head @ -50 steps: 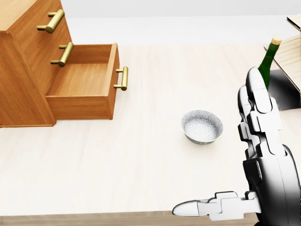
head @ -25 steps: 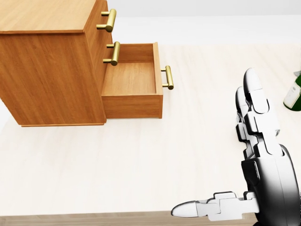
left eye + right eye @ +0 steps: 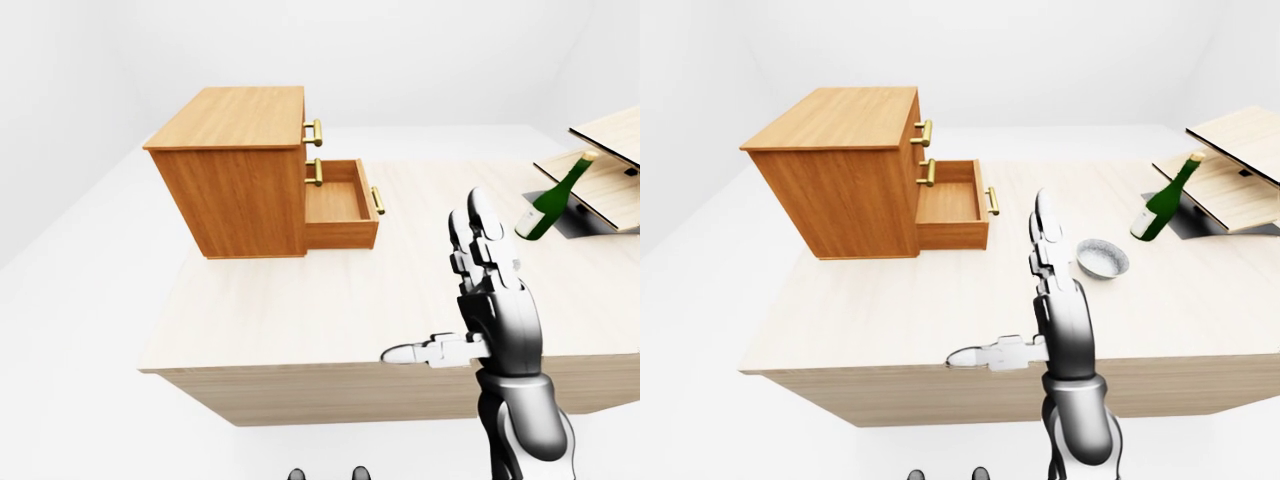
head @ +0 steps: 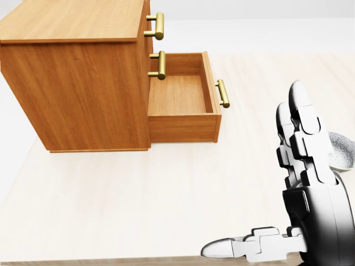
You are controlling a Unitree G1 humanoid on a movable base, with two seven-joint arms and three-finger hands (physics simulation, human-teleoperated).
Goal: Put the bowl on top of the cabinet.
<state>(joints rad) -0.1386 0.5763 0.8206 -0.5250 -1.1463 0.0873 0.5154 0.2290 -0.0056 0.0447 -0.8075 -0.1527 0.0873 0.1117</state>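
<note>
Bench (image 3: 890,310): pale wood, carrying everything in sight.
Cabinet (image 3: 240,170): at the left of the eye views — bottom drawer (image 4: 180,100) pulled out, top bare.
Right hand (image 3: 1040,300): raised over the bench edge, fingers (image 4: 302,130) straight and close together, thumb out sideways — holding nothing.
Bottle (image 3: 1162,200): green, upright, upper right.
Bowl (image 3: 1103,258): on the bench, just right of the hand, well apart from the cabinet.
</note>
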